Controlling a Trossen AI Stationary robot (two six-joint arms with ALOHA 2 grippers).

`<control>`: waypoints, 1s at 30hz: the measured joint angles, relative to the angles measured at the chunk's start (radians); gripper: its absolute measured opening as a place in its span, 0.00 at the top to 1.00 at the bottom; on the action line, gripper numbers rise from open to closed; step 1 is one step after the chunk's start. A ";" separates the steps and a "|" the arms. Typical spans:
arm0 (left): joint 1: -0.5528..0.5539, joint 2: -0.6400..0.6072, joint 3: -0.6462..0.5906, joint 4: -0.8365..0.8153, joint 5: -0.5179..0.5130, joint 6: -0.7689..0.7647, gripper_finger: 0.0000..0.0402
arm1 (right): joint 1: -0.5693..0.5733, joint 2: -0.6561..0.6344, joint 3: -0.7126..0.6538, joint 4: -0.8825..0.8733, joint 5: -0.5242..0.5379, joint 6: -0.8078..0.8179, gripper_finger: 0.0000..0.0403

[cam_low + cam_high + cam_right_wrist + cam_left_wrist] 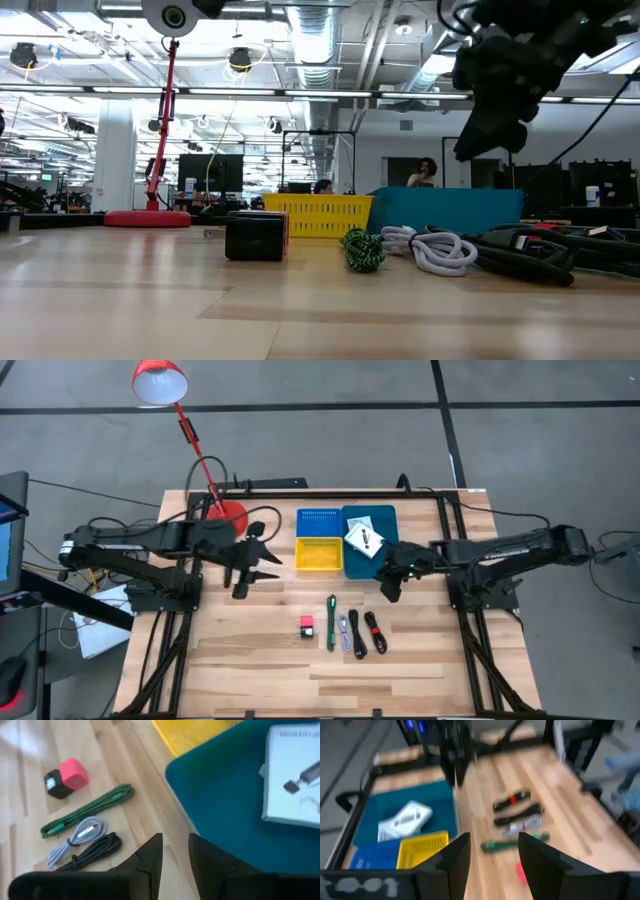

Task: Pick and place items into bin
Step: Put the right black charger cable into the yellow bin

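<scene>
A red-pink block (307, 626), a green cord-like tool (331, 622), a pale grey cable (345, 633) and two black cables, one with a red band (366, 632), lie in a row on the wooden table. A white flat packet with black print (363, 538) lies in the teal bin (383, 555). My right gripper (388, 592) hovers open and empty over the table by the teal bin's near edge (200, 815), above the row. My left gripper (268, 567) hangs open and empty left of the yellow basket (318, 553).
A small blue basket (318, 520) sits behind the yellow one. A red desk lamp stands with its base (228, 515) at the table's far left. Bare wood stretches along the near edge and to the left of the row of items.
</scene>
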 joint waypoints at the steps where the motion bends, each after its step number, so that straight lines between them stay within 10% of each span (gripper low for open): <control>1: -0.006 -0.031 -0.033 0.039 -0.002 -0.010 0.61 | -0.001 0.017 0.005 0.004 0.000 0.016 0.78; 15: -0.018 -0.359 -0.360 0.173 -0.184 -0.157 0.61 | 0.064 0.180 0.128 -0.098 -0.084 0.241 0.78; 30: -0.018 -0.288 -0.371 0.173 -0.168 -0.327 0.61 | 0.332 0.195 0.138 -0.164 -0.031 0.696 0.78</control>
